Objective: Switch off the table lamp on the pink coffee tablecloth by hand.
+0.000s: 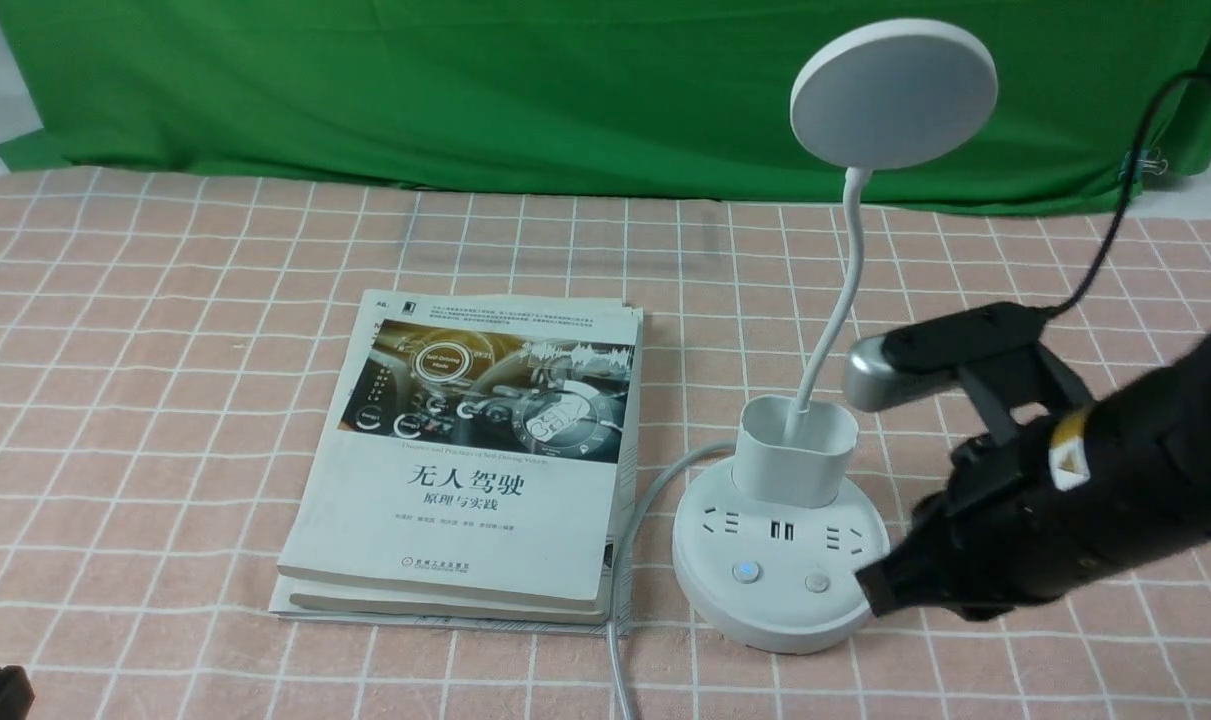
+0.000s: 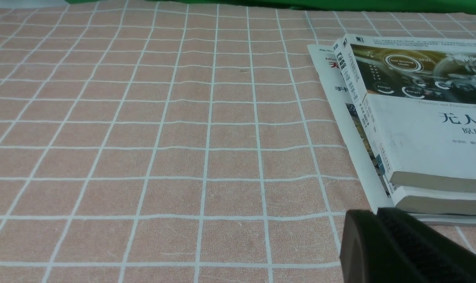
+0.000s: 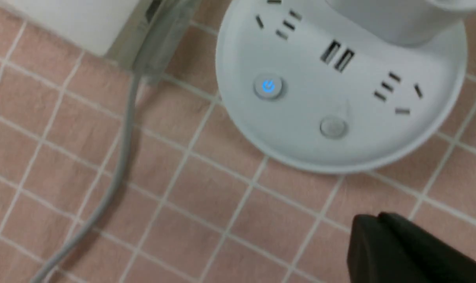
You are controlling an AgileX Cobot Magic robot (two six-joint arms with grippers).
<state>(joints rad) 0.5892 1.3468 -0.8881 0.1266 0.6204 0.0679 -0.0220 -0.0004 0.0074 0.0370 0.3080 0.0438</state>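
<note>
The white table lamp stands on the pink coffee tablecloth (image 1: 165, 350), its disc head (image 1: 893, 92) raised on a thin bent neck above a cup and a round base (image 1: 780, 620). On the base sit a blue-lit button (image 1: 746, 572) (image 3: 268, 86) and a plain grey button (image 1: 817, 582) (image 3: 333, 126). My right gripper (image 1: 870, 590) (image 3: 373, 220), the hand, is shut and empty, its tip by the base's front right rim, close to the grey button. In the right wrist view the tip hangs over bare cloth, clear of the base (image 3: 438, 118). My left gripper (image 2: 373, 214) is shut and empty, low over the cloth.
A stack of books (image 1: 475, 450) (image 2: 418, 118) lies left of the lamp. The lamp's grey cord (image 1: 625, 560) (image 3: 120, 157) runs between books and base toward the front edge. A green backdrop (image 1: 465, 90) hangs behind. A black cable (image 1: 1115, 200) trails from my right arm.
</note>
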